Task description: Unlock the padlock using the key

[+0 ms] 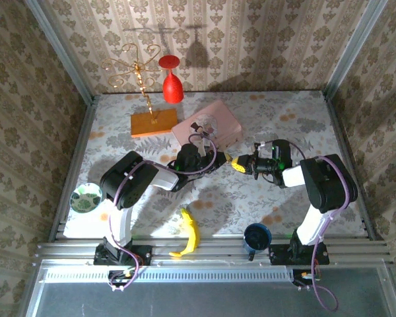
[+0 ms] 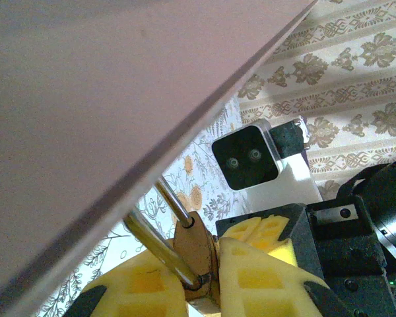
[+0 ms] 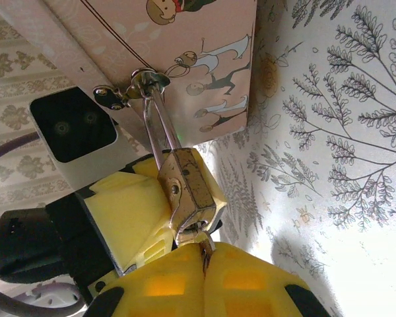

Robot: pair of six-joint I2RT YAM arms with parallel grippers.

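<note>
Status: key engaged, lock not yet open.

The left gripper [image 2: 208,267] is clamped on the padlock [image 3: 188,188], with its yellow pads on either side of the pale-gold body. The silvery shackle [image 3: 157,129] runs up and away from those fingers to a metal hasp on the pink box [image 3: 152,39], which sits just above and beyond the hand.

The right gripper [image 3: 204,264] has its fingers pressed together on a thin sliver of metal, taken to be the key [image 3: 203,243]. The padlock's underside sits directly ahead of these fingertips, touching them, and the sliver appears to enter the body there. How far it has gone in cannot be told.

Done, as judged: padlock steadied, key brought to the keyway and apparently inserted.

Outstanding: both shackle legs appear seated in the body, so the lock reads as closed. A turn of the key and release of the shackle remain.
</note>
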